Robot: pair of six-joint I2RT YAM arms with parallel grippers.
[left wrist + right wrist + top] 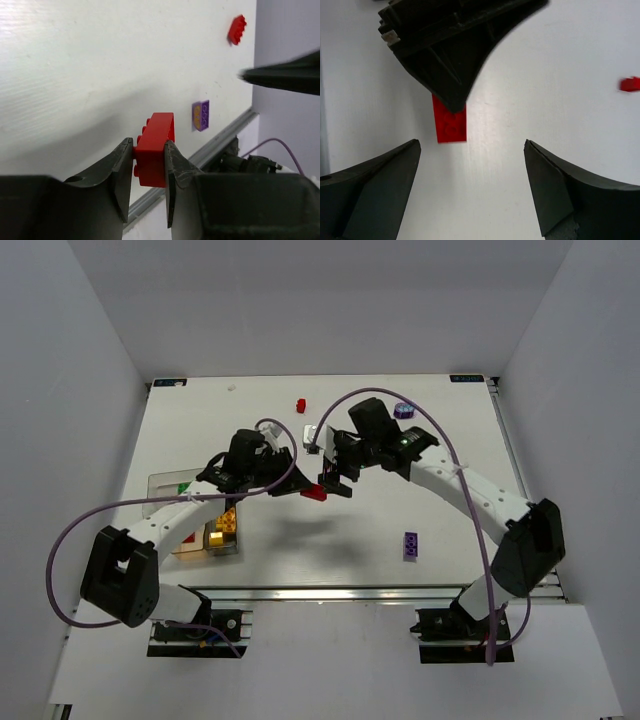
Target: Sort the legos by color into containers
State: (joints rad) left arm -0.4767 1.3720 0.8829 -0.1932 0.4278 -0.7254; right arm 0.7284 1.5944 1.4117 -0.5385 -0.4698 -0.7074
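Left wrist: gripper (148, 145) clamps brick (159, 127) (studded).

- The red brick (152, 150) is covered on both lower flanks by the fingers of the left gripper (149, 150). In the right wrist view one of those fingers hides its 12 o'clock end.
- A dark pointed tip (280, 76) at 3 o'clock in the left wrist view is blurred and runs off the edge.
- A red piece (630, 84) at 3 o'clock is blurred and cropped.
- The containers (162, 483) lie partly under the left arm (180, 513), so the bin count is unclear.
- A white speck (232, 387) at 11 o'clock is too small to name.
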